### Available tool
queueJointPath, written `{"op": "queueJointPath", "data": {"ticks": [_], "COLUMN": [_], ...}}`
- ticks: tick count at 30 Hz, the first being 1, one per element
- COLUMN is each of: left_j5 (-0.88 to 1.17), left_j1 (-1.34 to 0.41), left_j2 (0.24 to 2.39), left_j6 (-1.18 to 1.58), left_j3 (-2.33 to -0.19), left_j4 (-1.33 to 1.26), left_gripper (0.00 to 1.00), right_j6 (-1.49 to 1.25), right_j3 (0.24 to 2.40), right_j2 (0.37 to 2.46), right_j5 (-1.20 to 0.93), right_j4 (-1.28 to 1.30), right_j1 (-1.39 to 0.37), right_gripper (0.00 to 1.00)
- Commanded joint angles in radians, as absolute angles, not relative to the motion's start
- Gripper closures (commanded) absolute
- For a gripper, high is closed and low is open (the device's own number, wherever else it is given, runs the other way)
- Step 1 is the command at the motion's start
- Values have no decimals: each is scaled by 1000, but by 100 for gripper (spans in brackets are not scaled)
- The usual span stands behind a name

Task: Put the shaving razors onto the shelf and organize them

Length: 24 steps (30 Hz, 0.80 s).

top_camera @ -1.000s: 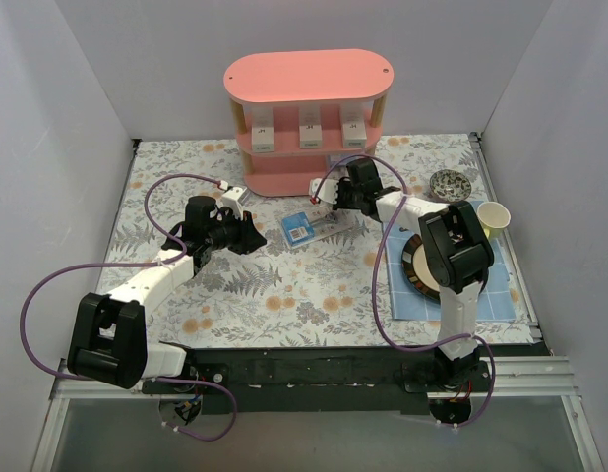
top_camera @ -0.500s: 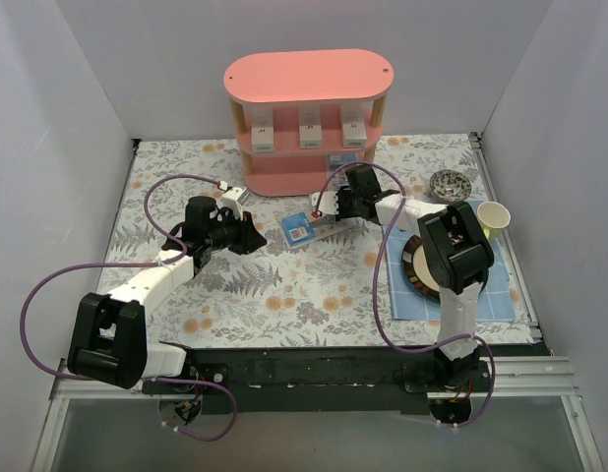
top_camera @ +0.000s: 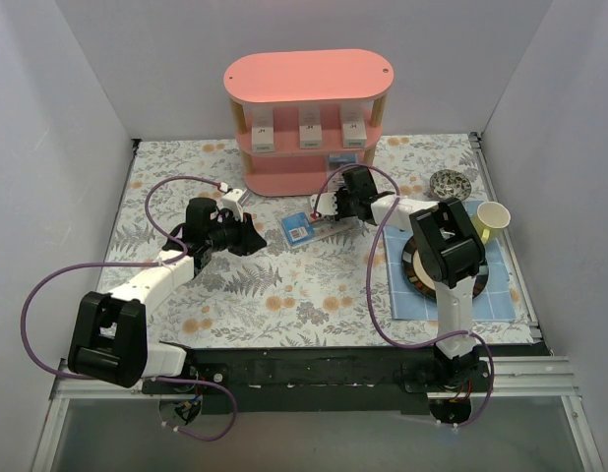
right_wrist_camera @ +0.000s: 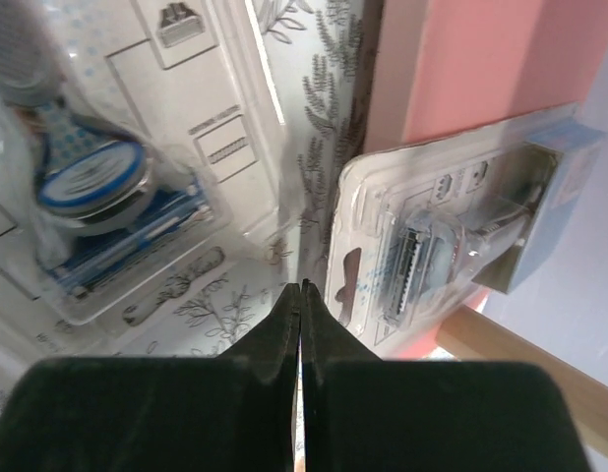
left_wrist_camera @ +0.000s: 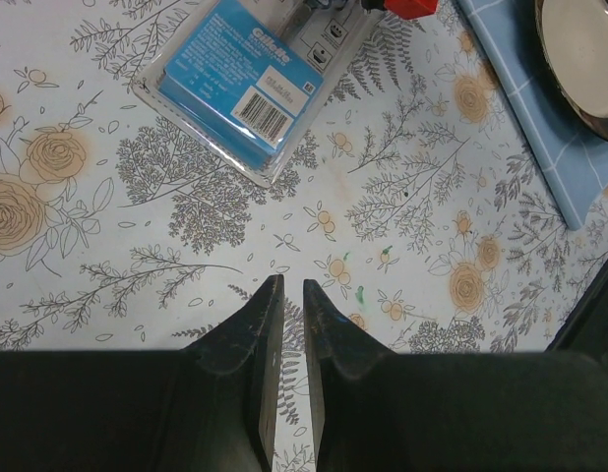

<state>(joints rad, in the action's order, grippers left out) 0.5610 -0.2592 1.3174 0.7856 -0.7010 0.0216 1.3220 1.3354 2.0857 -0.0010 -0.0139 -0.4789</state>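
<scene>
Your right hand (right_wrist_camera: 300, 285): clenched, grasp unclear; blister pack (right_wrist_camera: 107, 187) cut off at 9 o'clock. Your left hand (left_wrist_camera: 285, 290): slightly open, empty.

The shelf (top_camera: 309, 74) is salmon pink with pale, light-wood posts (top_camera: 379, 113). The three boxes (top_camera: 310, 131) on its middle tier are white, each with a small dark mark. In front of the shelf, the blister pack (left_wrist_camera: 235, 93) is clear plastic over a bright blue card with a white barcode patch. Under the shelf, the tablecloth (top_camera: 284, 285) is white, printed with grey ferns and orange flowers. Right of the shelf, the mat (top_camera: 496, 295) is light blue check and the cup (top_camera: 493, 216) is pale yellow.
</scene>
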Motion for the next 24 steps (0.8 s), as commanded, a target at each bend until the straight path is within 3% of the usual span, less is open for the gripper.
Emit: {"op": "queueJointPath", "data": {"ticks": [1,4,5,7,8,11,12,14,15,18,24], "left_j5": [569,569,569,533,511,512,514,522,526,561,606], "left_j1": [-264,-264,-264,-264,-264,-264,-264,-262,-264,-264,-262], "left_j2": [1322,1324,1325,1327,1328,1331,1333,1328,1325,1302,1253], "left_j6": [790,793,795,814,827,818,815,815,815,804,761], "left_j3": [-707,-706,-706,-706,-704,-704,-706,-707,-707,-696,-686], "left_j4": [5,6,6,6,6,6,6,6,6,8,46], "left_gripper": [86,86,81,59,40,29,28,26,26,23,17], "right_j6": [1356,1359,1358,1348,1348,1348,1344,1322,1287,1229,1132], "right_j3": [1361,1355,1351,1339,1336,1307,1298,1278,1273,1296,1376], "right_j2": [2095,2100,2103,2100,2094,2056,2042,1987,1968,1896,1850], "right_j5": [38,54,57,54,52,29,22,-9,-35,-151,-334], "right_j4": [-115,-159,-172,-207,-207,-166,-150,-76,-45,151,394], "right_j1": [-477,-477,-477,-474,-472,-474,-474,-476,-479,-494,-531], "right_gripper": [99,99,99,99,99,99,98,84,71,59,50]}}
